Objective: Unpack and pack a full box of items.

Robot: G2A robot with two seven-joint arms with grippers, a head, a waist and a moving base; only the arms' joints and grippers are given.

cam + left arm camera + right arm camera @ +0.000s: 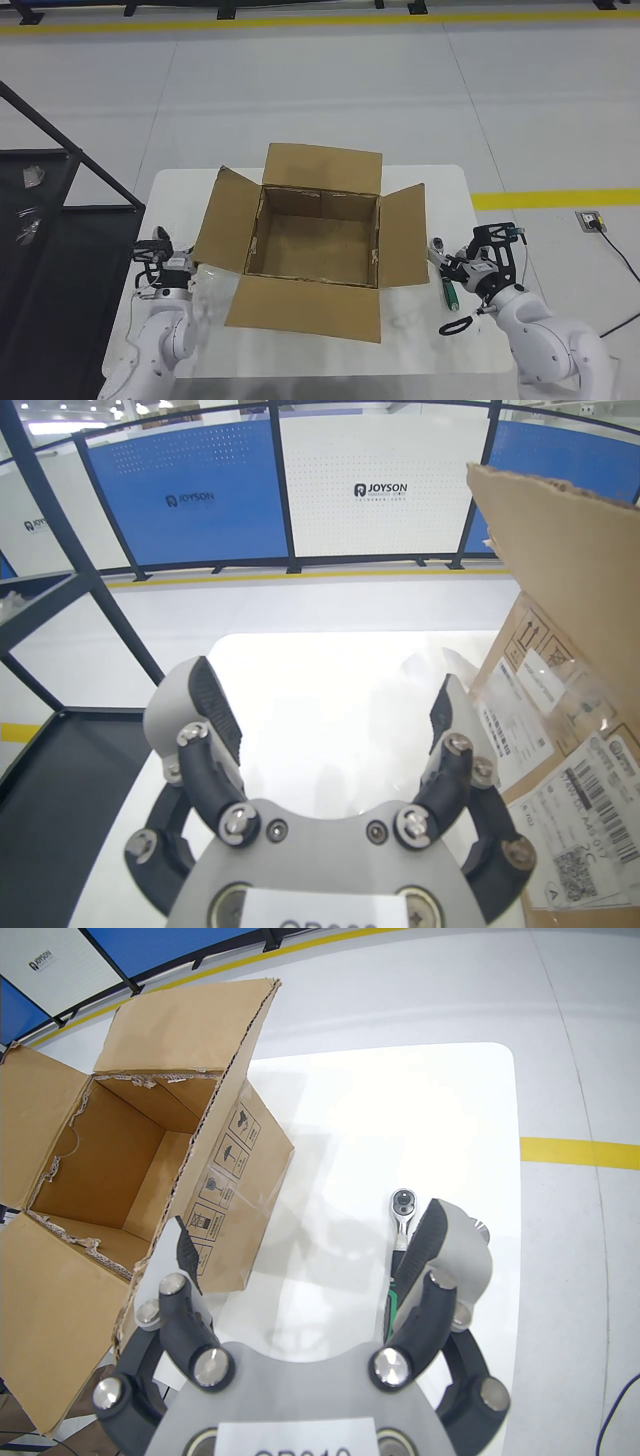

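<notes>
Box (325, 168) is seen open at centre of top view on surface (440, 190), flaps splayed and interior bare. Unpacking is judged done, repacking left. Ratchet (403, 1200) is laid at lower right, just beside right gripper (307, 1218), which is spread and empty. Left gripper (325, 680) is spread and empty at lower left. Path to box mouth is overhung by right flap.
</notes>
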